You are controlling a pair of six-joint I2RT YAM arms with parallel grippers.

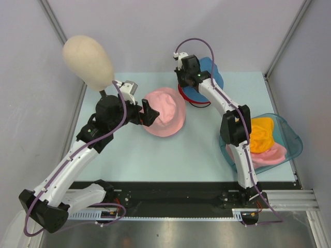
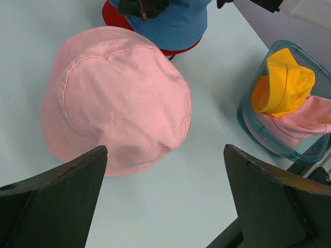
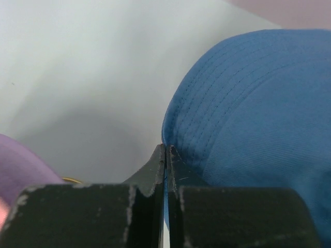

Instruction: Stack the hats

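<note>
Light floppy fabric, grab by brim; right fingers (image 3: 129, 206) shut on blue hat (image 3: 248, 113) brim, left fingers (image 2: 57, 201) wide apart above pink hat (image 2: 119, 98).

1. Readable text: none in any view.
2. Pink hat (image 2: 119, 98): plain fabric with stitching only; no label or brand shows.
3. Blue hat (image 3: 258, 129): plain fabric, no marking.
4. Orange hat (image 2: 284, 82): no marking.
5. Tray (image 1: 289, 132): no print or number legible.
</note>
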